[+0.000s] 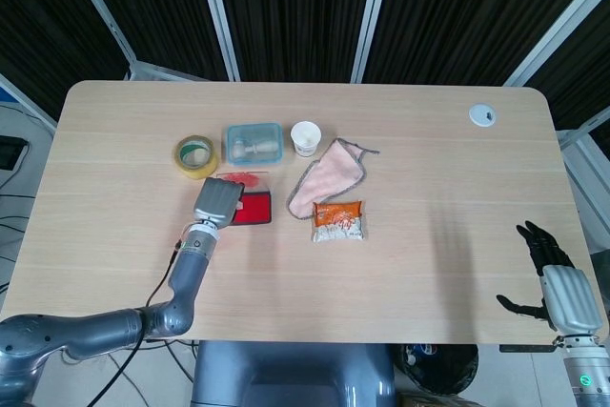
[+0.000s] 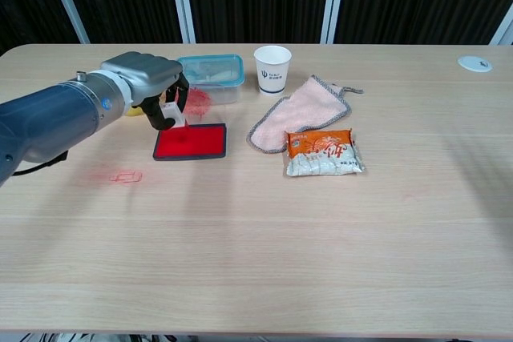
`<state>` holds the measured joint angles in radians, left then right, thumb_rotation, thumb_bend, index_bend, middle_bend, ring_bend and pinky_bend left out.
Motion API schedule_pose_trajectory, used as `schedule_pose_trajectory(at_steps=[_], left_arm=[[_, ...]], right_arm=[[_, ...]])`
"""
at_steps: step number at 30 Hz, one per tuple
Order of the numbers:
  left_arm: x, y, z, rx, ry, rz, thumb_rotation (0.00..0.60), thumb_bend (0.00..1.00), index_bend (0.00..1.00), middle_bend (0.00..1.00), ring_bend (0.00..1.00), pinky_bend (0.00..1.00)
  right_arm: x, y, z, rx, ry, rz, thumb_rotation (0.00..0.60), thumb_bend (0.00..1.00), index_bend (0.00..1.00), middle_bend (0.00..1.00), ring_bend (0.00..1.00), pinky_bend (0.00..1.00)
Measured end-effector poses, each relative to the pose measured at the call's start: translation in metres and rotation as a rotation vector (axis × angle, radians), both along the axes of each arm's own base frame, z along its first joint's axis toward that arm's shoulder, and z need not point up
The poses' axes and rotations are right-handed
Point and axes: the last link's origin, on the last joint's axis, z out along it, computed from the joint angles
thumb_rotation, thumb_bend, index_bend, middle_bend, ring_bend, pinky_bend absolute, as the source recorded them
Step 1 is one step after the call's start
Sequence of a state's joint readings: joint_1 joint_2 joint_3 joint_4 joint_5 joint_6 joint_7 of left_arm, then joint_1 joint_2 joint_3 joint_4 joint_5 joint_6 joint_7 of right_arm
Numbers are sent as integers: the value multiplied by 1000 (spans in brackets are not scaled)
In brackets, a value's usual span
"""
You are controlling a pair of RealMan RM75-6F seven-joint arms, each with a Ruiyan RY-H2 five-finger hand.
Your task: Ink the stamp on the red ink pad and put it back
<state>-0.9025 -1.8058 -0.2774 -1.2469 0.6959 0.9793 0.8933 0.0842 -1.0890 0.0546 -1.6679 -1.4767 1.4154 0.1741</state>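
Observation:
The red ink pad [image 2: 191, 141] lies open in its black tray, left of the pink cloth; in the head view the ink pad [image 1: 255, 210] is partly covered by my hand. My left hand [image 2: 152, 90] [image 1: 215, 203] hovers over the pad's left end and grips the stamp [image 2: 171, 112], a small white block that shows between the fingers. The stamp's underside is hidden. A faint red stamp mark [image 2: 127, 175] sits on the table left of the pad. My right hand [image 1: 556, 285] hangs off the table's right front corner, fingers apart, holding nothing.
Behind the pad stand a yellow tape roll [image 1: 194, 155], a blue-lidded clear box [image 2: 209, 76] and a white paper cup [image 2: 272, 69]. A pink cloth [image 2: 300, 112] and an orange snack packet [image 2: 323, 152] lie to the right. A round grommet [image 2: 475, 63] sits at the far right.

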Motion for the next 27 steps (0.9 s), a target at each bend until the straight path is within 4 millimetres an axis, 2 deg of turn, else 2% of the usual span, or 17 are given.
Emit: schedule_pose_trajectory(at_steps=[27], left_arm=[[-4,9,-22,-50,72,13,600,547,729,755,578,612]], right_arm=[[0,-1,0,11,-14,-12,600,165,0,0,0,185]])
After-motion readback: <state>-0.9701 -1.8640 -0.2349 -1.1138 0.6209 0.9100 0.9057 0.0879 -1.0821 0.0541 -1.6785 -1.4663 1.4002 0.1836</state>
